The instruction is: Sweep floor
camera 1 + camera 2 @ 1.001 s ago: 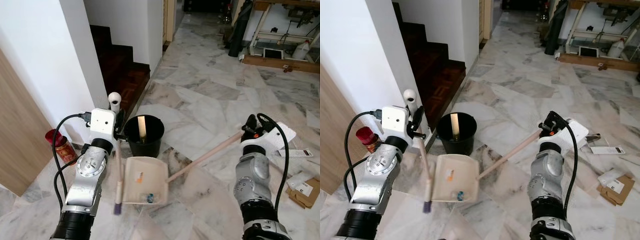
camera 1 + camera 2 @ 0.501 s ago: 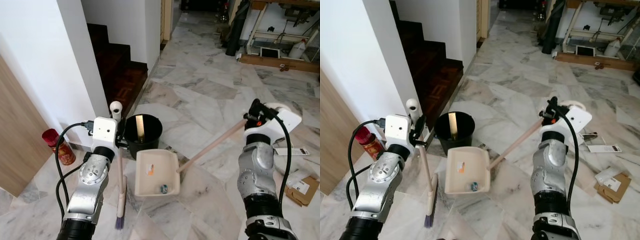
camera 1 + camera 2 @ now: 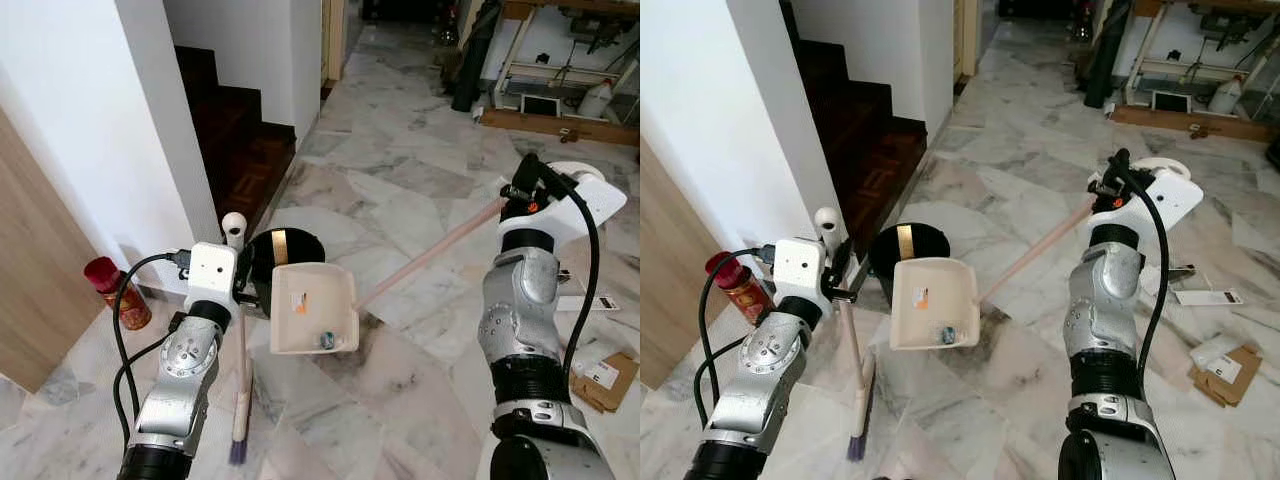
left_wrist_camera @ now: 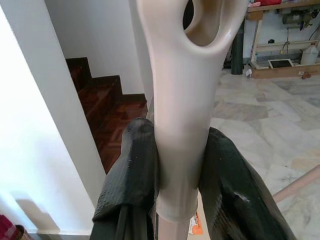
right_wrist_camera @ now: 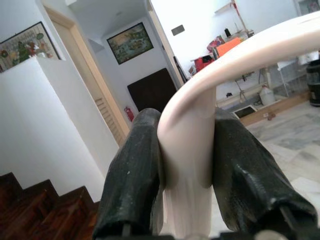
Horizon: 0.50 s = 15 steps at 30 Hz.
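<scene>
The cream plastic dustpan (image 3: 312,309) has a smooth, faintly glossy pan and a long matt handle that looks like pale wood or plastic. Beside the dustpan, the short broom (image 3: 241,385) has a smooth, slightly shiny cream plastic grip (image 4: 182,125), pinched by matt, rubbery black fingers (image 4: 134,170). Behind the dustpan sits a glossy round black plastic bucket (image 3: 262,270). The grey-veined marble floor (image 3: 400,190) under the dustpan is polished; the dark wooden stairs (image 3: 235,130) beyond it are glossy.

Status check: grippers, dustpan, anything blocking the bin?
Right gripper shut on dustpan handle; left gripper shut on broom. Dustpan raised at the black bin, debris inside. Nothing seen blocking the bin.
</scene>
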Available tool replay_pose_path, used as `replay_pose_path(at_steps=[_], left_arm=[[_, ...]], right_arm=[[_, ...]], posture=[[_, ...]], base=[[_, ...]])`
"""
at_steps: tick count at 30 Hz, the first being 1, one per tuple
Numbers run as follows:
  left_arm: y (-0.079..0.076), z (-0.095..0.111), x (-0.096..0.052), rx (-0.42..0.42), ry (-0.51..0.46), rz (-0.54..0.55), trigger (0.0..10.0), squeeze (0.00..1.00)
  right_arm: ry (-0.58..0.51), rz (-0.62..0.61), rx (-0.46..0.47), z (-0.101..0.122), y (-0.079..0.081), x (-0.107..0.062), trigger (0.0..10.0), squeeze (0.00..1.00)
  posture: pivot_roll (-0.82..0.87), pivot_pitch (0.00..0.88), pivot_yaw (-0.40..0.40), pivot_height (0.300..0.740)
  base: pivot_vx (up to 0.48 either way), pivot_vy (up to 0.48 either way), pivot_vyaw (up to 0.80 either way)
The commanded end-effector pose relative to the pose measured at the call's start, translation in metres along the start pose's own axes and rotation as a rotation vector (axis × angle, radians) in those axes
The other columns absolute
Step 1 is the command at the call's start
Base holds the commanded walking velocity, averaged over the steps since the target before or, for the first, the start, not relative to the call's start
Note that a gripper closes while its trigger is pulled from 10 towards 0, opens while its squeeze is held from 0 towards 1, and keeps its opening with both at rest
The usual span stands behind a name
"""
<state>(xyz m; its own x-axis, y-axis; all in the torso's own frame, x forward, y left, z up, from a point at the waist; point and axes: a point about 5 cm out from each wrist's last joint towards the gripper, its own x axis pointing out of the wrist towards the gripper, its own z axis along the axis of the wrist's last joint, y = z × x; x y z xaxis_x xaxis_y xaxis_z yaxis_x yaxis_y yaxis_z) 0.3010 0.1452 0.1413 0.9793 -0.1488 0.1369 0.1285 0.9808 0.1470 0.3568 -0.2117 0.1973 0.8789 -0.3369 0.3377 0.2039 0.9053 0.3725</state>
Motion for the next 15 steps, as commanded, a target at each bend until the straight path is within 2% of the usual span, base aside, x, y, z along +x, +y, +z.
replay_pose_path(at_steps=[1, 15], left_arm=[[0.001, 0.006, 0.003, 0.032, -0.022, 0.006, 10.0, 0.0], [0.001, 0.007, 0.003, 0.029, -0.022, 0.003, 10.0, 0.0]], right_arm=[[-0.087, 0.031, 0.052, 0.02, 0.014, 0.009, 10.0, 0.0], [-0.137, 0.115, 0.072, 0.034, 0.034, 0.015, 10.0, 0.0]], posture=[[0.1, 0.005, -0.019, 0.74], [0.1, 0.006, -0.018, 0.74]], base=[[0.326, 0.0, 0.0], [0.367, 0.0, 0.0]])
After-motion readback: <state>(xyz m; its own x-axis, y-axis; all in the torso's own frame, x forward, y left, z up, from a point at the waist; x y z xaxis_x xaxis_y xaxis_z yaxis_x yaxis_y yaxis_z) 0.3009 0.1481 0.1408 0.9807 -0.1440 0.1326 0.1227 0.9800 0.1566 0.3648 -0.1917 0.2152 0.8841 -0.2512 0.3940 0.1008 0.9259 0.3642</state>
